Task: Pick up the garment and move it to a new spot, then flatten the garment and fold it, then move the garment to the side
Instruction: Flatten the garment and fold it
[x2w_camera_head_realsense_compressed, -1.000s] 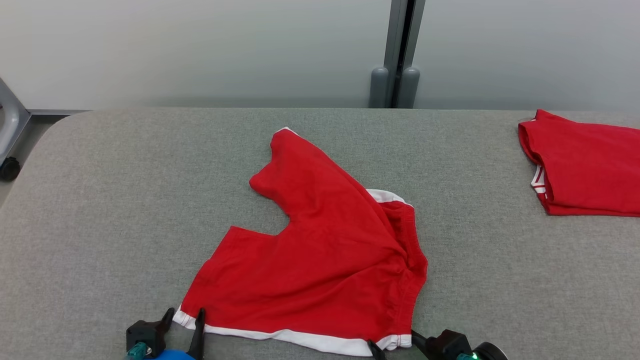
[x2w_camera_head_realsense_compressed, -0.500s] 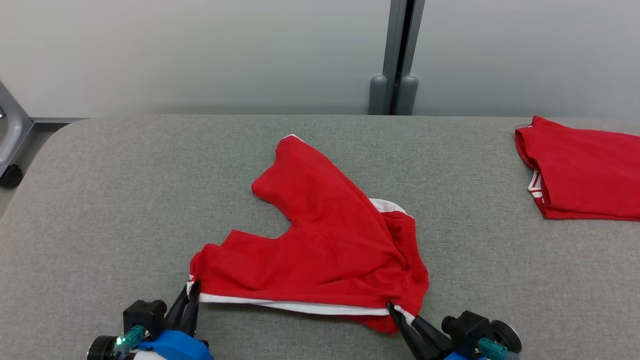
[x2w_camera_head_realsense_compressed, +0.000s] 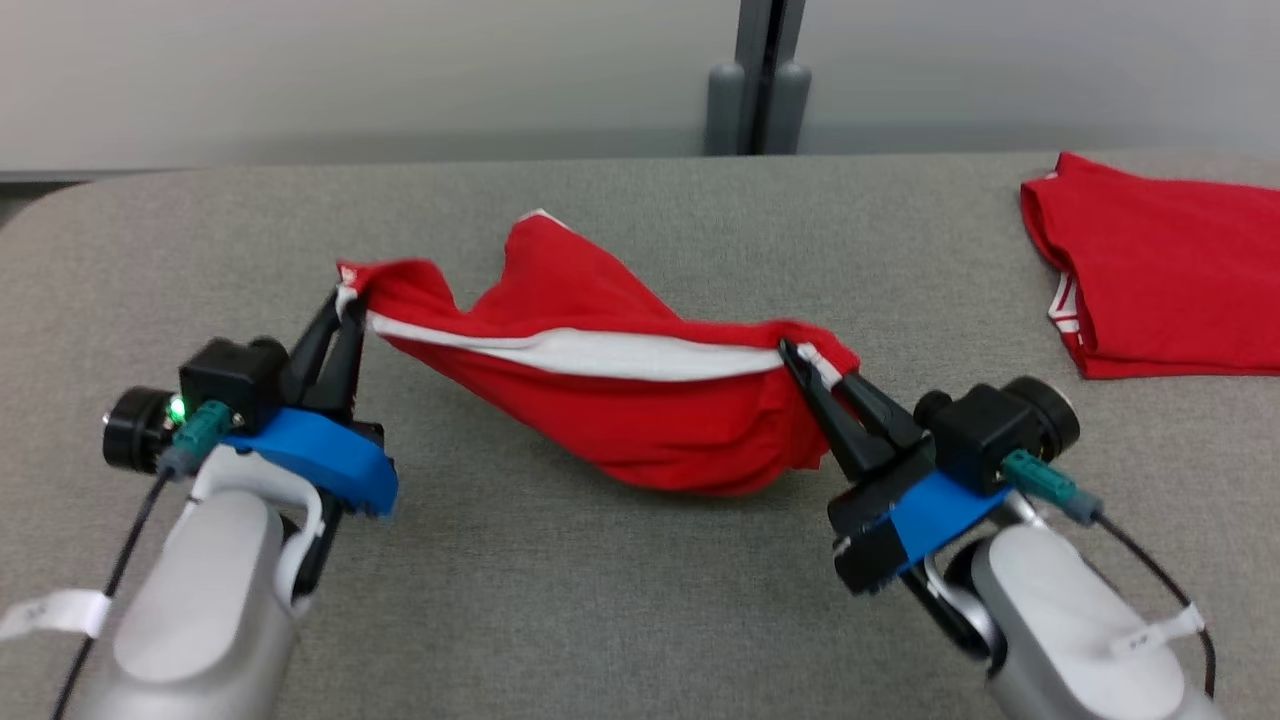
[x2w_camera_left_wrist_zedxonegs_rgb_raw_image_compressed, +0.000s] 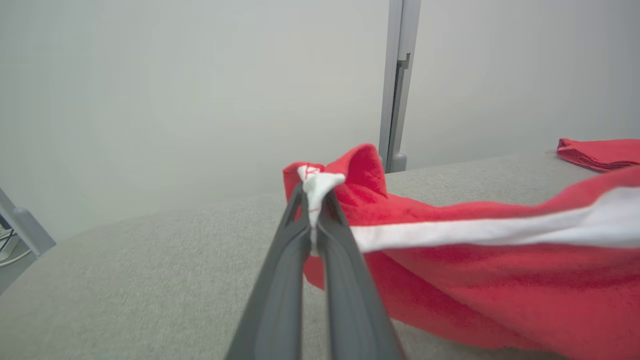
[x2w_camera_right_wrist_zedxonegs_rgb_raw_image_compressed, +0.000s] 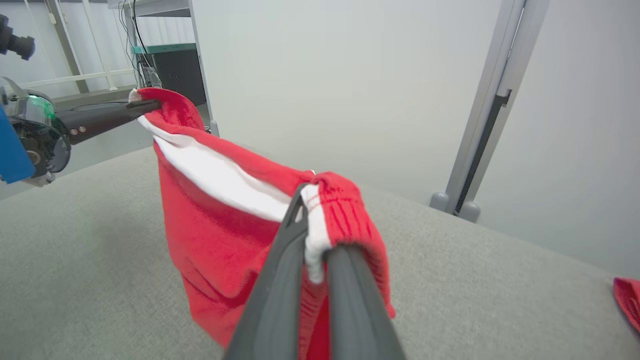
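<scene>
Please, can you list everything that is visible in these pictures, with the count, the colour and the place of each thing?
red shorts: 1, red with a white band, held up above the middle of the table, sagging between the two grippers
folded garment: 1, red with white trim, lying on the table at the far right
table: 1, grey fabric top, under everything
post: 1, grey, upright behind the table's far edge
rack: 1, pale frame with cables, beyond the table
left gripper: 1, dark fingers, shut on the shorts' left corner
right gripper: 1, dark fingers, shut on the shorts' right corner
forearms: 2, pale grey, lower corners of head view

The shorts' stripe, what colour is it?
The stripe is white, on red shorts; the left wrist view shows it best.
</scene>
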